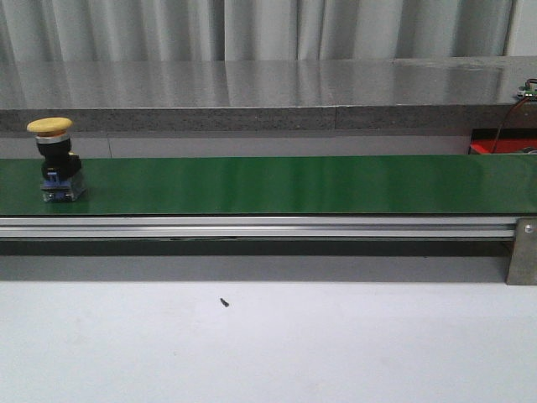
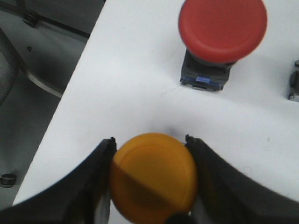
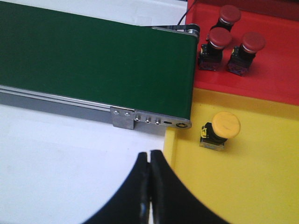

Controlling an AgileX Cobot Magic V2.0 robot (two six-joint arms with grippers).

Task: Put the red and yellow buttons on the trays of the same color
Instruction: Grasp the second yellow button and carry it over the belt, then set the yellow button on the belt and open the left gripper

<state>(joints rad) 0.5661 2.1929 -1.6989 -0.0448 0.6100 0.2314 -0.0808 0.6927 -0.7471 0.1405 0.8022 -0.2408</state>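
Note:
In the left wrist view my left gripper (image 2: 150,140) is closing on the cap of a yellow button (image 2: 153,175), with a finger touching each side. A red button (image 2: 222,32) stands on the white table beyond it. Another yellow button (image 1: 54,159) stands on the green belt (image 1: 277,185) at its far left. My right gripper (image 3: 150,155) is shut and empty, over the white table beside the yellow tray (image 3: 261,186). That tray holds one yellow button (image 3: 219,129). The red tray (image 3: 280,70) holds three red buttons (image 3: 215,44).
The belt's metal rail (image 1: 252,227) runs along the belt's front, with a bracket (image 3: 124,117) at its end next to the trays. The table's left edge (image 2: 70,93) drops off close to my left gripper. A dark part (image 2: 294,81) lies at the frame's edge.

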